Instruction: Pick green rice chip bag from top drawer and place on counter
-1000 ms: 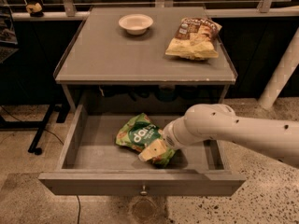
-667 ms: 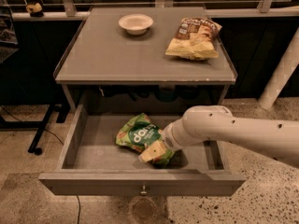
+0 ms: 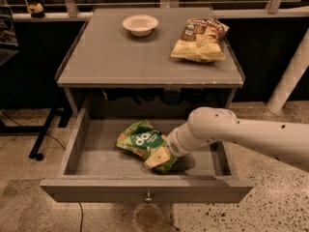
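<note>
Barely visible, jaws touch the green rice chip bag in top drawer.

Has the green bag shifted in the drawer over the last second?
Yes. The green bag lies slightly further left in the drawer, just behind the knob, with the gripper at its near right corner.

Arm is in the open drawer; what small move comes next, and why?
Probably a short straight lift, if the grasp holds: the gripper is at the right end of the green rice chip bag, lying in the top drawer below the counter.
</note>
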`<move>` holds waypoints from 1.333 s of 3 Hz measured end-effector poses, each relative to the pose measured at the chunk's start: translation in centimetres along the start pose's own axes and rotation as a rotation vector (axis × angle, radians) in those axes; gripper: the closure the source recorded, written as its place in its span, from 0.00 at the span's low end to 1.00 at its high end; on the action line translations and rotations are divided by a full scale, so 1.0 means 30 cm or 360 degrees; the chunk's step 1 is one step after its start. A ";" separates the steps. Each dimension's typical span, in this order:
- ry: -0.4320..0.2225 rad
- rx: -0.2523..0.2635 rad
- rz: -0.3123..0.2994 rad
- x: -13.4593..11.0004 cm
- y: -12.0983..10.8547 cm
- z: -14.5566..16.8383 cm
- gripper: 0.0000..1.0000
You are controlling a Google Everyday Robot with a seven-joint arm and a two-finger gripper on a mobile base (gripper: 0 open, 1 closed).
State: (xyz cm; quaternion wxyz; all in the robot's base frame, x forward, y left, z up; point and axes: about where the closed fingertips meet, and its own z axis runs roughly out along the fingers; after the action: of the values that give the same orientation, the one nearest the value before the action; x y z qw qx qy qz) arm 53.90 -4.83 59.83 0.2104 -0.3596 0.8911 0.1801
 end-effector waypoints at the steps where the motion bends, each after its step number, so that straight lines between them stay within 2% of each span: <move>1: 0.0000 0.0000 0.0000 0.000 0.000 0.000 0.42; 3: 0.0000 0.0000 0.0000 0.000 0.000 0.000 0.89; 4: 0.0000 0.0000 0.0000 0.000 0.000 0.000 1.00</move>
State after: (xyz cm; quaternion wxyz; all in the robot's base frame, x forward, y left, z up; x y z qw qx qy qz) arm 53.90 -4.82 59.83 0.2104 -0.3597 0.8910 0.1801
